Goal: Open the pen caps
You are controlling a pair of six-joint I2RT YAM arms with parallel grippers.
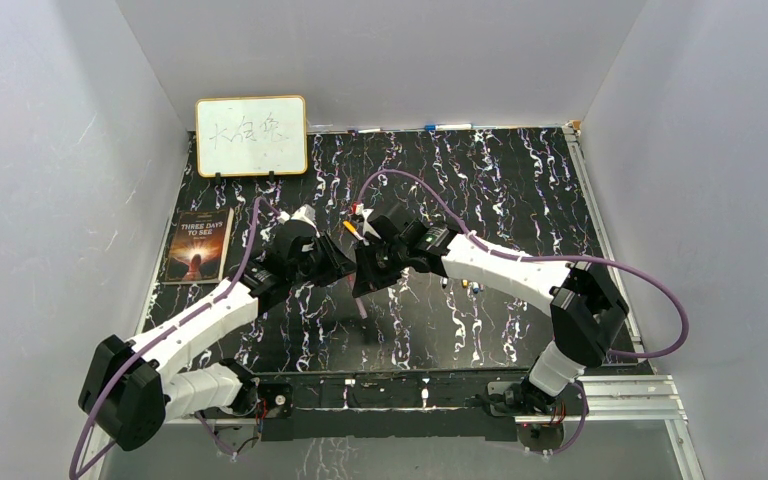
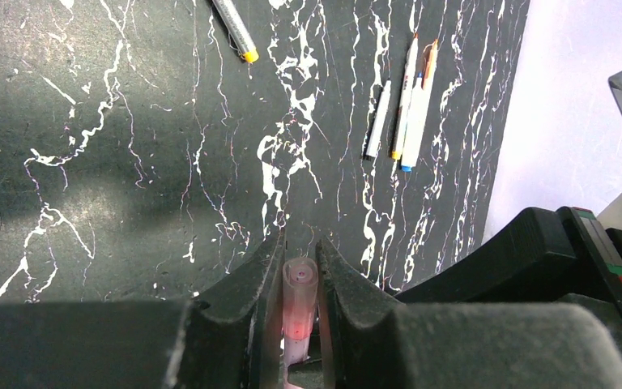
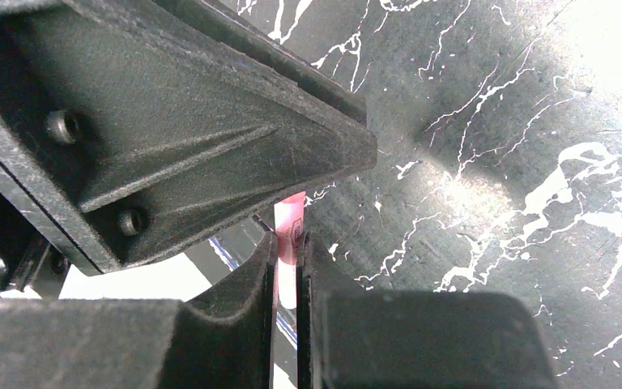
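Jaws, both pairs: pressed onto one pink pen, with no gap visible on either side of it.

1. Marbled table (image 1: 520, 190): black with white veining, walled in white.
2. Whiteboard (image 1: 251, 135): stood at the table's far edge and taken as the landmark.
3. Book (image 1: 198, 246): laid flat, nearer than the whiteboard and slightly to its left.
4. Left gripper (image 2: 300, 247) and right gripper (image 3: 286, 241): met tip to tip above the table, nearer than the whiteboard and to its right.
5. Pink pen (image 2: 299, 296): pinched by both grippers at neighbouring points, the right one slightly the nearer. Its long axis runs up between each pair of fingers. In the top view, one pink end projects toward the near edge.
6. Loose pens (image 1: 448, 127): lying mid-table, by the right arm.
7. Cap: the end that carries it cannot be told. The join is judged to lie between the two grips, so the pull would be made along the pen's axis.
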